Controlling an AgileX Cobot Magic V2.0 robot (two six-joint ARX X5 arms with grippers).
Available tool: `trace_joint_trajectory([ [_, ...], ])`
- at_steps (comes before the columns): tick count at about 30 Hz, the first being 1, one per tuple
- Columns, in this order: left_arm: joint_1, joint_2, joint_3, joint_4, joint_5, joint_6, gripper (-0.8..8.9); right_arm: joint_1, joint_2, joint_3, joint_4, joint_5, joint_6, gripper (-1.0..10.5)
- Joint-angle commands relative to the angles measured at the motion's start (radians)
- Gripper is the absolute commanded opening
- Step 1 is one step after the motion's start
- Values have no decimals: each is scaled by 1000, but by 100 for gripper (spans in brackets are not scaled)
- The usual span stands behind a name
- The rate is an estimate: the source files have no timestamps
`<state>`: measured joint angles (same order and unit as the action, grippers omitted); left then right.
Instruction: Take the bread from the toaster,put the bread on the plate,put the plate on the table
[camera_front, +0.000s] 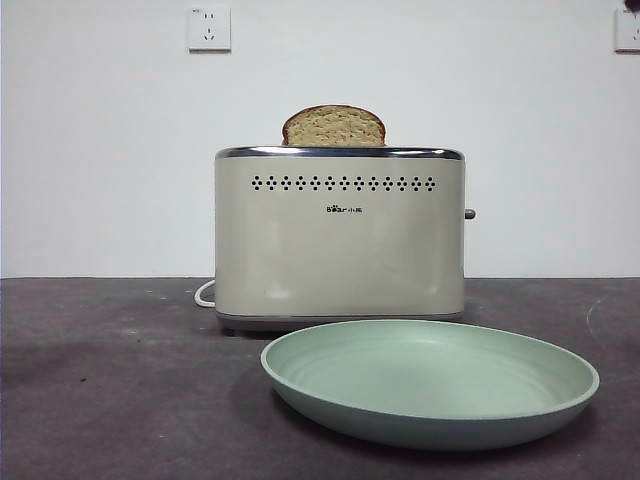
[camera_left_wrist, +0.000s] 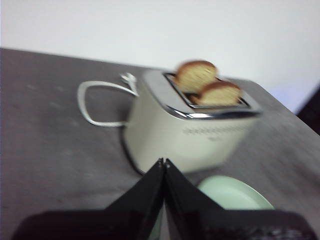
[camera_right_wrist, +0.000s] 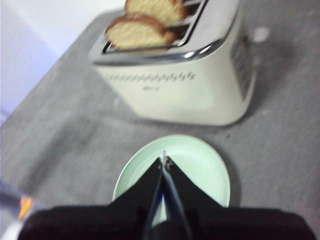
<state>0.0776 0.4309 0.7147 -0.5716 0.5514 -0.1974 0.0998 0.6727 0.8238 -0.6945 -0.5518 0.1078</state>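
Progress: nothing is lifted yet; every step is waiting.
Bread (camera_front: 334, 127): sitting in the toaster (camera_front: 340, 240) slot.
Plate (camera_front: 430, 384): resting on the table (camera_front: 110, 390), before the toaster.
My claws: left gripper (camera_left_wrist: 163, 162) and right gripper (camera_right_wrist: 163, 161) are hanging closed, empty.

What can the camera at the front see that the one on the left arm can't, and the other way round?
Only the front view shows the wall socket, the toaster's side lever and the whole plate. Only the left wrist view shows the left gripper, its jaws shut, a second slice in the other slot, and the looped white cord in full. Both show the toaster standing on the table with the bread poking out of the top, and the green plate beside it.
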Motion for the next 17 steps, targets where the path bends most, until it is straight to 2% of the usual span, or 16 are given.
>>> trace_joint_trajectory([
  [1, 2, 31, 49, -72, 62, 66, -6, 8, 48, 74, -114, -27, -107, -12],
  [5, 1, 53, 92, -161, 111, 126, -6, 8, 87, 121, -219, -27, -169, -12],
  [13, 1, 53, 95, -196, 108, 146, 9, 8, 89, 121, -230, -26, -166, 23],
  [14, 1, 53, 95, -196, 108, 146, 49, 8, 89, 121, -230, -26, -162, 81],
  [15, 1, 53, 95, -196, 108, 146, 141, 8, 89, 121, -230, -25, -156, 180],
  [16, 1, 53, 95, -196, 108, 146, 252, 8, 89, 121, -230, -24, -151, 285],
  [17, 1, 53, 95, -195, 108, 146, 419, 8, 89, 122, -230, -23, -143, 433],
])
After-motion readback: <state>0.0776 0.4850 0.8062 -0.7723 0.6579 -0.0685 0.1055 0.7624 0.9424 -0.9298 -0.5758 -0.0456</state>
